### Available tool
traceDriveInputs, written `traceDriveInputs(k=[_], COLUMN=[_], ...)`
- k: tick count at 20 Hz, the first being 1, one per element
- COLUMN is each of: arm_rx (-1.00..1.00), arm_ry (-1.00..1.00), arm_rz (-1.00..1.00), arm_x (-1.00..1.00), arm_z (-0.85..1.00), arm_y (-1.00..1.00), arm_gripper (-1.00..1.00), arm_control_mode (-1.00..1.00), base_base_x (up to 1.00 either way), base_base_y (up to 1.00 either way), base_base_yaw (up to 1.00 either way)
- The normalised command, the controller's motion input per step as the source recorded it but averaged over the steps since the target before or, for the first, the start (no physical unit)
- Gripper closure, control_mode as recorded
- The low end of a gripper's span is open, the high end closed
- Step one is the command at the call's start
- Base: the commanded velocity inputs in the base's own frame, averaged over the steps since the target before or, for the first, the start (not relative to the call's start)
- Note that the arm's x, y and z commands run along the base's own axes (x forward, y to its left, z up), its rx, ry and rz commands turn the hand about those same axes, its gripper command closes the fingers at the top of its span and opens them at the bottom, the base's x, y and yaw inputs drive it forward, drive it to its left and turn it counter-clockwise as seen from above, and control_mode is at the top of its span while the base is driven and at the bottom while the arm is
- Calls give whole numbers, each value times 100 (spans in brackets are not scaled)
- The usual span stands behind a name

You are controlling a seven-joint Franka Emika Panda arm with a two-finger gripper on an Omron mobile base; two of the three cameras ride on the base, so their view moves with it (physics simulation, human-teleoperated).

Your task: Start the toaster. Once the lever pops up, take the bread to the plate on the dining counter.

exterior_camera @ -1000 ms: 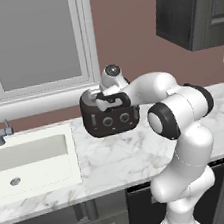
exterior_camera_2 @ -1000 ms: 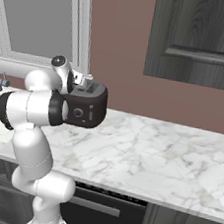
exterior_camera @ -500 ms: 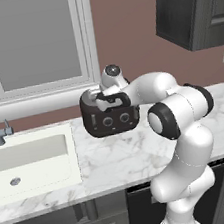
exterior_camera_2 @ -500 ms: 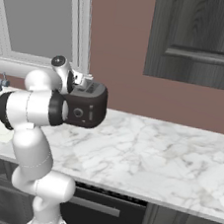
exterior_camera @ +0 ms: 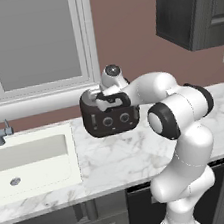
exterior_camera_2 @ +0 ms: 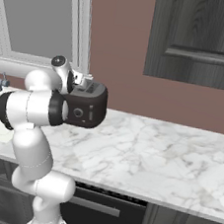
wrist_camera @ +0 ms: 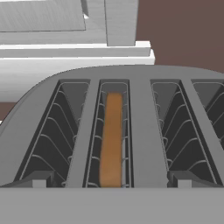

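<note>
Marble worktop (exterior_camera: 115,159), white sink (exterior_camera: 25,161), black toaster (exterior_camera: 110,119), window (exterior_camera: 28,42)

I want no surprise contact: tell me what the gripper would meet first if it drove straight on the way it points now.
Probably the toaster. The hand view looks down into its slots, with the bread standing in the second slot from the left. Going straight, the open gripper would likely meet the toaster's top near that slice; depth is unclear.

We are seeing open white grey-veined marble worktop (exterior_camera_2: 144,148) stretching toward 3 o'clock of the rounded black four-slot toaster (exterior_camera: 110,119). The white sink basin (exterior_camera: 27,161) is lying at 9 o'clock, the brown wall (exterior_camera: 123,36) is blocking 12 o'clock, and the dark wall cabinet (exterior_camera: 190,7) is hanging overhead at 2 o'clock.
</note>
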Motion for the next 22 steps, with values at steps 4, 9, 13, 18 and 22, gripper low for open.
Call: traceDriveInputs(k=[4,9,13,18,22], arm_rx=[0,0,0,0,0], arm_ry=[0,0,0,0,0], arm_rz=[0,0,0,0,0], arm_x=[0,0,0,0,0], arm_z=[0,0,0,0,0], arm_y=[0,0,0,0,0], arm_gripper=[-100,-100,-100,-100,-100], arm_control_mode=[-100,-100,-100,-100,-100], base_base_x=[0,0,0,0,0], base_base_y=[0,0,0,0,0], base_base_yaw=[0,0,0,0,0])
